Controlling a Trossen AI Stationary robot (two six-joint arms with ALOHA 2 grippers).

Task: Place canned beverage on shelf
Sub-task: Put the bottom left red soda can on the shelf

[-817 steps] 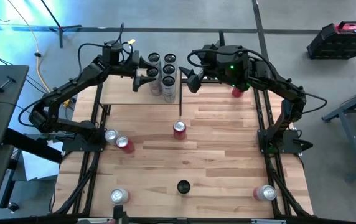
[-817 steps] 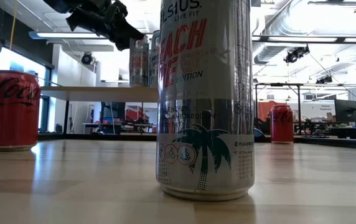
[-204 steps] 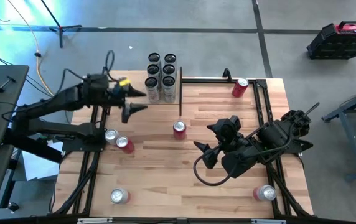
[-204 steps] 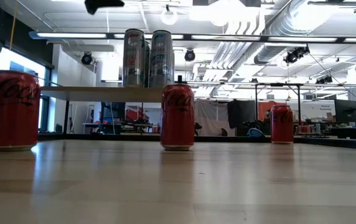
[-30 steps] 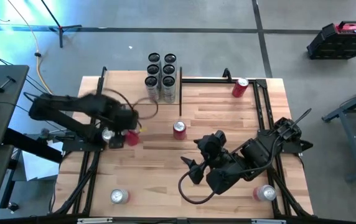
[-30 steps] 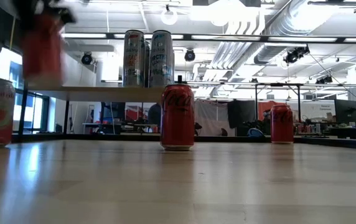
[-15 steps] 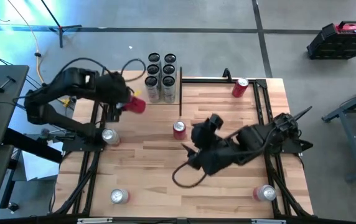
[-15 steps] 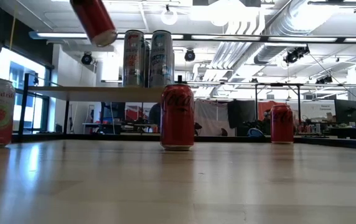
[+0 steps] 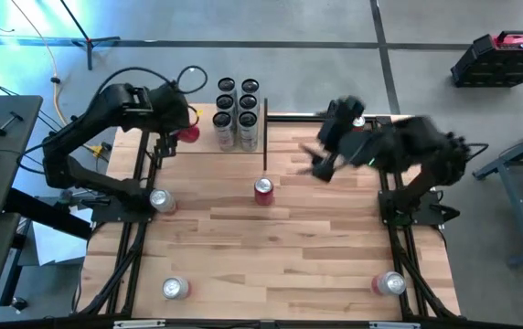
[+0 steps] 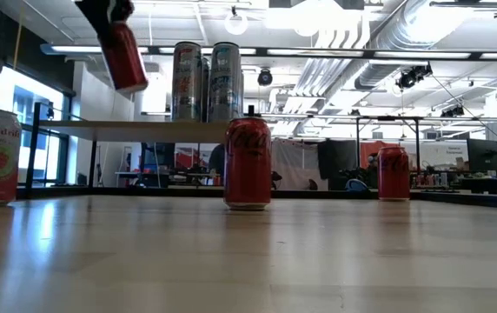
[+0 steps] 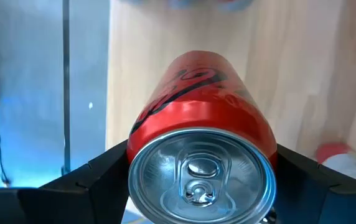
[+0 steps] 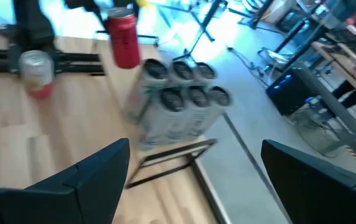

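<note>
- High view: left gripper clamped on the red can, hanging tilted just above the shelf, beside the tall cans.
- Right gripper wide, empty, farther off.

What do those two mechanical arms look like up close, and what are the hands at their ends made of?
Both arms are dark, nearly black, built from chunky jointed segments with thin black cables looping alongside. The left arm has a small yellow mark near its wrist; the right arm looks the same build. Each hand ends in two flat, wedge-shaped black fingers, matte and plastic-looking, as the left hand also shows.
</note>
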